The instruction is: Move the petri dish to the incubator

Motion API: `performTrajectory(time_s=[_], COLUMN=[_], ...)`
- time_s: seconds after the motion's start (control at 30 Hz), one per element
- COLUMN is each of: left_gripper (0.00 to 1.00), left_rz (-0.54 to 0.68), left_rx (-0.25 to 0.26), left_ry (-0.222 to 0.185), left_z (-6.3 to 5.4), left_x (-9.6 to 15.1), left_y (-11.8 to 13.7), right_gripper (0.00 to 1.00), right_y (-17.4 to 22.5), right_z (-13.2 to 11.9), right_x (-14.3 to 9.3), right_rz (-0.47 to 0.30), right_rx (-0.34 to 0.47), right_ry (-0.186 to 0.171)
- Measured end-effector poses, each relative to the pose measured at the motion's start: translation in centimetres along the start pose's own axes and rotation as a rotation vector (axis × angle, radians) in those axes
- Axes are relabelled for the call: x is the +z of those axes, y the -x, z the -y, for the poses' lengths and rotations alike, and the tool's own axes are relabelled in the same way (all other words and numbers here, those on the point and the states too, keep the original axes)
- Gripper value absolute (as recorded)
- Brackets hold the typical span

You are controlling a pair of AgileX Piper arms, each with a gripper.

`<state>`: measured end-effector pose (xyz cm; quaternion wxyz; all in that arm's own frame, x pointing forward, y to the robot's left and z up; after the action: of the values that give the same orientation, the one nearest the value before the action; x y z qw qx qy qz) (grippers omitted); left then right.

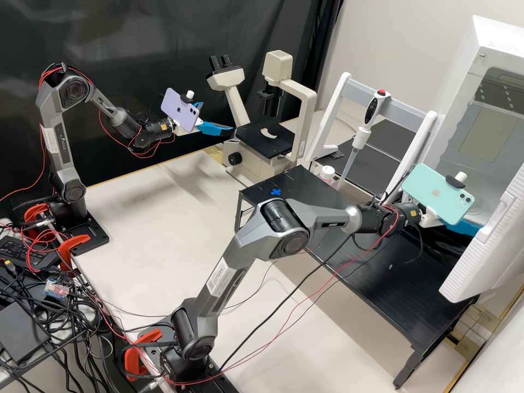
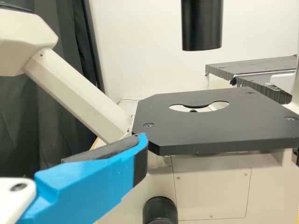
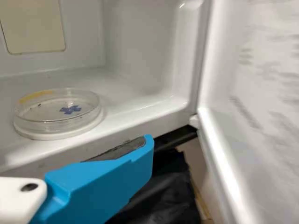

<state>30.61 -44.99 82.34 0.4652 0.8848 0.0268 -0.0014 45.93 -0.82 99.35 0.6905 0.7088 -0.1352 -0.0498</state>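
My right gripper (image 3: pixel 147 141) is spread apart just outside the incubator (image 3: pixel 140 46), and the petri dish (image 3: pixel 58 111) lies flat inside, near the front lip (image 3: pixel 145 113). I'd back straight out before turning, keeping my knuckles off that lip and the open door (image 3: pixel 252 121).

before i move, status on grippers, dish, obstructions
left gripper open by microscope. right gripper open at incubator mouth. petri dish inside. door open, right gripper maybe in its way

Petri dish (image 3: pixel 58 112) in incubator (image 3: pixel 140 42), microscope (image 1: pixel 256 136) farther left
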Motion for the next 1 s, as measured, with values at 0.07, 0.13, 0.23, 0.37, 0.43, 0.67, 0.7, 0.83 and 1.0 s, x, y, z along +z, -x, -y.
performTrajectory(time_s=[0.07, 0.13, 0.23, 0.37, 0.43, 0.67, 0.7, 0.83, 1.0], left_gripper=[1.00, 1.00, 1.00, 1.00, 1.00, 1.00, 1.00, 1.00, 1.00], left_rz=[0.000, 0.000, 0.000, 0.000, 0.000, 0.000, 0.000, 0.000, 0.000], left_rx=[0.000, 0.000, 0.000, 0.000, 0.000, 0.000, 0.000, 0.000, 0.000], left_ry=[0.000, 0.000, 0.000, 0.000, 0.000, 0.000, 0.000, 0.000, 0.000], left_z=[0.0, 0.0, 0.0, 0.0, 0.0, 0.0, 0.0, 0.0, 0.0], left_x=[0.0, 0.0, 0.0, 0.0, 0.0, 0.0, 0.0, 0.0, 0.0], left_y=[0.0, 0.0, 0.0, 0.0, 0.0, 0.0, 0.0, 0.0, 0.0], right_gripper=[1.00, 1.00, 1.00, 1.00, 1.00, 1.00, 1.00, 1.00, 1.00], right_y=[1.3, 2.7, 5.0, 8.4, 9.9, 16.3, 17.3, 20.9, 25.2], right_z=[-0.7, -1.2, -1.9, -2.3, -2.0, 1.2, 1.7, 4.1, 7.1], right_x=[0.6, 1.2, 2.2, 3.4, 3.9, 4.1, 4.0, 3.2, 1.7], right_rz=[-0.017, -0.040, -0.075, -0.131, -0.157, -0.276, -0.294, -0.379, -0.510], right_rx=[0.026, 0.054, 0.098, 0.154, 0.164, 0.168, 0.167, 0.150, 0.111], right_ry=[-0.015, -0.045, -0.092, -0.131, -0.144, -0.144, -0.144, -0.116, -0.133])
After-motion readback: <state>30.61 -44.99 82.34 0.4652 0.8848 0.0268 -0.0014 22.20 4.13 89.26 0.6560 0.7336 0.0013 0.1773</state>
